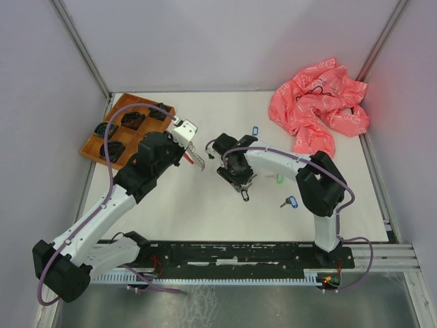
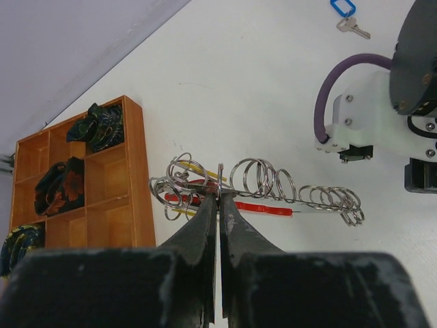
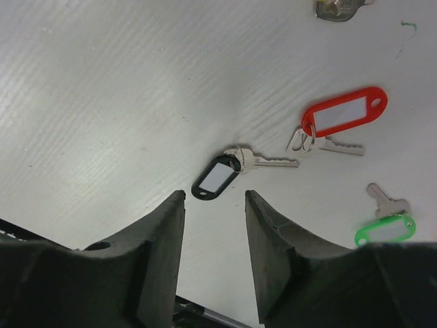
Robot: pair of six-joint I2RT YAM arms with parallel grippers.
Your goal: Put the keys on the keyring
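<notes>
My left gripper (image 1: 187,146) (image 2: 220,198) is shut on one ring of the keyring (image 2: 266,184), a cluster of silvery rings with a red strip, and holds it above the table; it also shows in the top view (image 1: 198,160). My right gripper (image 1: 238,180) (image 3: 214,198) is open and empty, just above a key with a dark tag (image 3: 218,175) (image 1: 244,195) that lies between and ahead of its fingertips. A red-tagged key (image 3: 345,113) and a green-tagged key (image 3: 384,229) (image 1: 276,179) lie beside it. Two blue-tagged keys (image 1: 255,130) (image 1: 290,202) lie farther off.
A wooden tray (image 1: 126,126) (image 2: 109,205) with dark coiled items stands at the back left. A crumpled pink cloth (image 1: 317,109) lies at the back right. The right arm's wrist (image 2: 389,102) is close to the keyring's far end.
</notes>
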